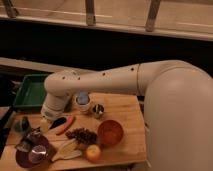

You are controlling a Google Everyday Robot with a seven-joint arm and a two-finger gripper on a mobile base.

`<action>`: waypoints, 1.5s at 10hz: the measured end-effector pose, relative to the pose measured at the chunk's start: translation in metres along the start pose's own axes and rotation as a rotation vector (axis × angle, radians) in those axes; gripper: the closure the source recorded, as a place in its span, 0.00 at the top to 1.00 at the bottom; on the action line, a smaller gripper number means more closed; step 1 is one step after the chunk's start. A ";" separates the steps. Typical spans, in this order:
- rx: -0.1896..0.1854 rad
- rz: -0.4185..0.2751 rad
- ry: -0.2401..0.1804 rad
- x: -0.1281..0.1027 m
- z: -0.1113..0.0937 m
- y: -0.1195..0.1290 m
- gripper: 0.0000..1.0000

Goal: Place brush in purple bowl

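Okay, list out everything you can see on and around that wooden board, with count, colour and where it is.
wooden board: one, pale wood, centre, carrying most items
purple bowl: one, dark purple, front left corner of the board
orange bowl: one, orange-brown, front right of centre
apple: one, yellow-red, front edge beside the orange bowl
grapes: one bunch, dark, middle of the board
carrot: one, orange, left of the grapes
green tray: one, green, behind the board at left
small cup: one, metallic, back of the board
gripper: one, white, shut, low over the purple bowl's far rim; what it holds cannot be made out
robot arm: one, white, reaching left
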 end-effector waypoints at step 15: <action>-0.175 0.034 -0.046 0.005 0.082 -0.014 0.69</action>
